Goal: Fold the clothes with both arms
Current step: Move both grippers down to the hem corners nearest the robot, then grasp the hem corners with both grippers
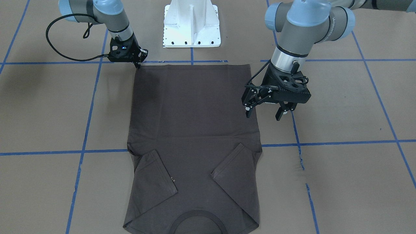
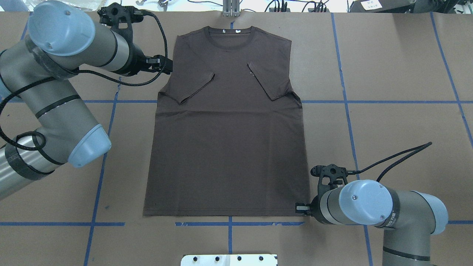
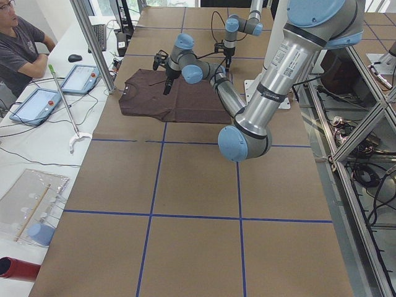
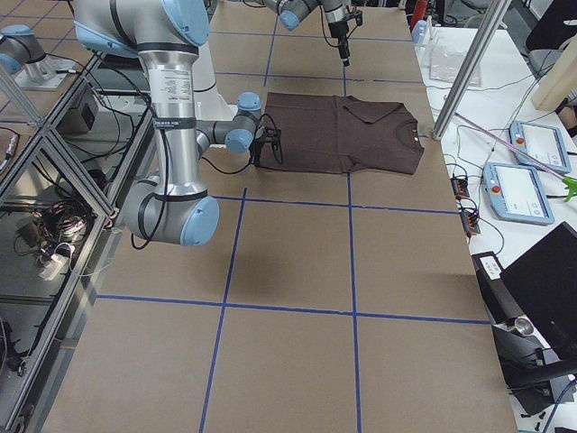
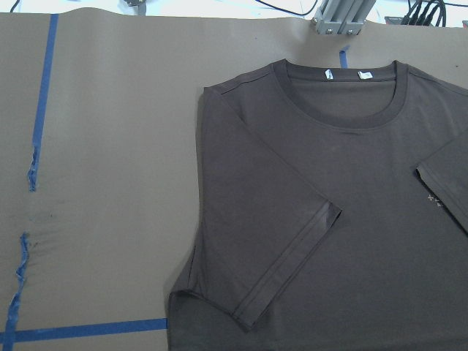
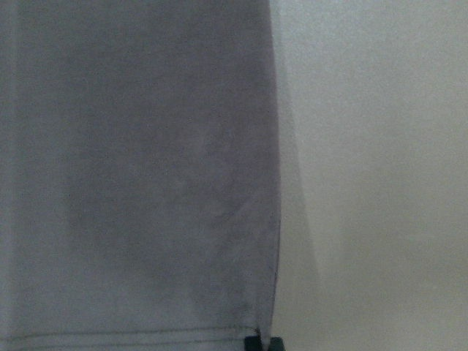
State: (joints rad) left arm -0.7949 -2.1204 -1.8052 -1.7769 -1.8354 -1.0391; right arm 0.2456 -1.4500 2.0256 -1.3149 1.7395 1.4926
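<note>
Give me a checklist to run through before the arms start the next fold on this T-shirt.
1. The T-shirt lies flat on the table: ok.
2. Both sleeves are folded in over the chest: ok.
3. The hem is straight, with no bunching: ok.
4. The right gripper sits at the hem corner: ok.
5. The right gripper is clamped on cloth: ok. Its fingertips are closed on the hem corner.
6. The left gripper grips the shirt: not ok. It is open beside the side edge and holds nothing.
</note>
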